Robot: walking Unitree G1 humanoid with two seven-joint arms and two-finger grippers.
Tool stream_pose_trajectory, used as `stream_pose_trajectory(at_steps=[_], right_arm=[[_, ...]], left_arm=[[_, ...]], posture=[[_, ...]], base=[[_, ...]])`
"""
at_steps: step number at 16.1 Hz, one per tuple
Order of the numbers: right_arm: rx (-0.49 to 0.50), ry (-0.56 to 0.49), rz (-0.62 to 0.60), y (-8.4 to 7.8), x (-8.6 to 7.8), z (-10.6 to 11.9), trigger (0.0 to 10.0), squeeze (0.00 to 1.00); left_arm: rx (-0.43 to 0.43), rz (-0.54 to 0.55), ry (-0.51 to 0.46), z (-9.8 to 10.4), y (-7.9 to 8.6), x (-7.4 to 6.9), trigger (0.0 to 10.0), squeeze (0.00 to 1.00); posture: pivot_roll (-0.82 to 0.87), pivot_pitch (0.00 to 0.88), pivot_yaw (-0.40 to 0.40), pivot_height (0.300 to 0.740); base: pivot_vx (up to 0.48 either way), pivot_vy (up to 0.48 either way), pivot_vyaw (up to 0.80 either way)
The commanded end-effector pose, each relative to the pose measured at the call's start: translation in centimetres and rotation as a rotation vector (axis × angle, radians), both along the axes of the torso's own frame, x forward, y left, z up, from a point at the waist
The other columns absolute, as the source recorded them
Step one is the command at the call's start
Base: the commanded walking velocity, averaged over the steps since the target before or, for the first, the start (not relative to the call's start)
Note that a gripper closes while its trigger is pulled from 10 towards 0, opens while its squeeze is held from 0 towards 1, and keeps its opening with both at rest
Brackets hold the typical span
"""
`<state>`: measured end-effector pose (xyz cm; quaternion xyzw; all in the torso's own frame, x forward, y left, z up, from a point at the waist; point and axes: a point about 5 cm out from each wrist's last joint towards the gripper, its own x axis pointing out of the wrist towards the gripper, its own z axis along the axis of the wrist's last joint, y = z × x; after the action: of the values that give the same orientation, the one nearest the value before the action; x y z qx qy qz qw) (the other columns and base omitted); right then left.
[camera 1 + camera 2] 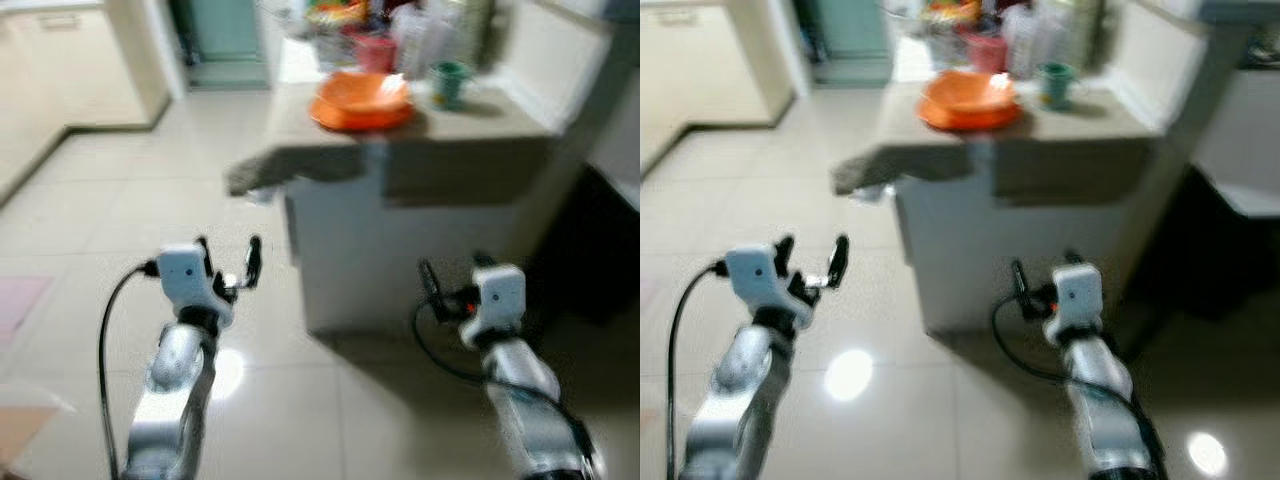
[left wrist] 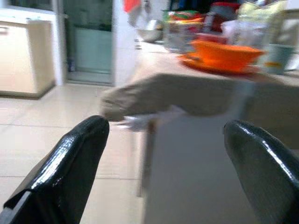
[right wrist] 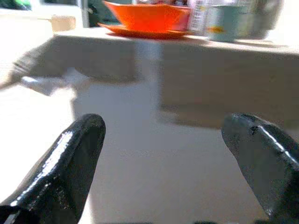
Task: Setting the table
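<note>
**Both arms raised before a laden counter in a tiled kitchen**

The robot faces a white counter [image 1: 400, 250] whose beige top overhangs its body on the near side. The picture is blurred. On the top, near its front edge, an orange bowl [image 1: 362, 92] sits on an orange plate [image 1: 362, 115] of the same colour. Just to the right of them stands a green cup [image 1: 449, 82]. Behind these, farther back on the counter, is a crowd of packets, jars and a red container [image 1: 375, 50], too blurred to tell apart.

The floor [image 1: 120, 190] is of pale glossy tiles and carries bright reflections of ceiling lights near the robot's arms. To the far left runs a line of cream cabinets [image 2: 23, 56], and beyond them a pale green door [image 2: 88, 42] shows at the end of the room. To the right of the counter lies a dark recess under a white ledge.

The left gripper [image 1: 229, 258] is held up over the floor, left of the counter and well short of it, its two black fingers spread and holding nothing. The right gripper [image 3: 163, 163] is raised in front of the counter's white face, below the top, its fingers likewise apart and empty.
</note>
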<state>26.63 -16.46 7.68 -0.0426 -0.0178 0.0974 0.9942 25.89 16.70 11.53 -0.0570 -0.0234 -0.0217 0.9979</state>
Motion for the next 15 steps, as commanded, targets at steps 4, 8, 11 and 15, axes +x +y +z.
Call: stream_pose_trajectory(at_steps=[4, 8, 11, 15], right_arm=[[-0.002, -0.002, 0.003, -0.2, -0.1, 0.1, 10.0, 0.00], [-0.006, 0.002, 0.003, -0.2, 0.0, 0.1, 10.0, 0.00], [0.004, -0.100, -0.044, -1.0, 0.3, 3.0, 10.0, 0.00], [-0.007, -0.108, -0.064, -1.9, -0.8, 4.1, 10.0, 0.00]], left_arm=[[0.015, -0.003, 0.002, 0.1, -0.1, 0.3, 10.0, 0.00], [0.045, -0.004, 0.005, 0.0, -0.3, 0.5, 10.0, 0.00], [0.058, 0.008, -0.031, 0.8, 0.0, 0.3, 10.0, 0.00], [0.147, -0.020, 0.044, 0.7, 0.9, -0.1, 10.0, 0.00]], posture=[[-0.12, 0.021, 0.067, 0.740], [-0.12, 0.017, 0.067, 0.740], [-0.13, 0.017, 0.073, 0.740], [-0.14, 0.022, 0.090, 0.740]], base=[[0.465, 0.000, 0.00], [0.116, 0.000, 0.00], [0.000, 0.000, 0.00], [0.000, 0.000, 0.00]])
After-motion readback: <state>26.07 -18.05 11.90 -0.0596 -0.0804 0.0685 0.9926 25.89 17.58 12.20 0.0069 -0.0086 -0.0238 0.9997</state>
